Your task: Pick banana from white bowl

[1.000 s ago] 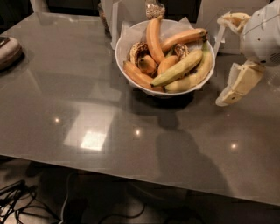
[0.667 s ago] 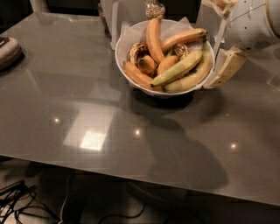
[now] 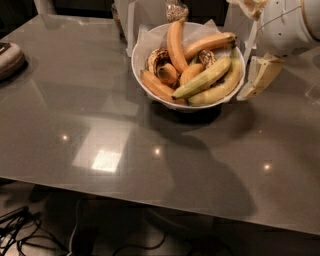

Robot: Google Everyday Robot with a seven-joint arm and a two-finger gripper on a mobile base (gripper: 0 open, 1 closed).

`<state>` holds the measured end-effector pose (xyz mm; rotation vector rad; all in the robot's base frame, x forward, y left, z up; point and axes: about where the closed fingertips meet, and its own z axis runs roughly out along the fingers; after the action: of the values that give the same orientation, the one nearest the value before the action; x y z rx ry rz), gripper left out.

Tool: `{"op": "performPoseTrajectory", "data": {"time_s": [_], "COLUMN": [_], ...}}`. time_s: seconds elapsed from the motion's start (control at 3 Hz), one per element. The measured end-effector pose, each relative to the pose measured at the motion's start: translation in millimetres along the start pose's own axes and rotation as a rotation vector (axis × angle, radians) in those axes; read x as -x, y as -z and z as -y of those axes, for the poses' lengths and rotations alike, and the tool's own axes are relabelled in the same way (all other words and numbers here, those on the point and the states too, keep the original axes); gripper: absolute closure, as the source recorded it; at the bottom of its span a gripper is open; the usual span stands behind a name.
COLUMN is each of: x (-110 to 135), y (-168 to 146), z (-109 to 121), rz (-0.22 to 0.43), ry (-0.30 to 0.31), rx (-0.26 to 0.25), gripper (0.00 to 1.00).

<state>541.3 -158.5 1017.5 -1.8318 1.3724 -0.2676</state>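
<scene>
The white bowl (image 3: 142,47), lined with white paper, stands on the grey table at the back centre. It holds several bananas. The greenish-yellow banana (image 3: 202,78) lies fairly straight across the bowl's right side, above a more curved yellow banana (image 3: 222,87). Orange-toned ripe bananas (image 3: 175,42) lie behind and to the left. My gripper (image 3: 246,50) hangs just right of the bowl's rim, open and empty. Its lower finger (image 3: 260,77) points down beside the bowl, and the upper finger (image 3: 250,6) is at the top edge.
A light beige-grey rounded object (image 3: 7,59) lies at the table's left edge. A jar (image 3: 176,9) and a white holder (image 3: 131,25) stand behind the bowl. The table's front edge (image 3: 150,200) runs across the bottom, with cables (image 3: 20,225) on the floor below.
My gripper has moved left, from well to the right of the bowl to right beside its rim. The bananas and the bowl have not moved.
</scene>
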Motion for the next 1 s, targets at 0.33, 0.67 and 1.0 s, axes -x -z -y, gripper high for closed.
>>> {"op": "performPoseTrajectory", "data": {"time_s": [0.33,0.67,1.0], "x": [-7,-16,-21], "y": [-9,-22,-35], "z": [6,11,11], "rz": [-0.051,-0.086,-0.090], "ry": [0.163,0.308,0.387], "rx": [0.022,0.067,0.109], "gripper": [0.00,0.18,0.39]}}
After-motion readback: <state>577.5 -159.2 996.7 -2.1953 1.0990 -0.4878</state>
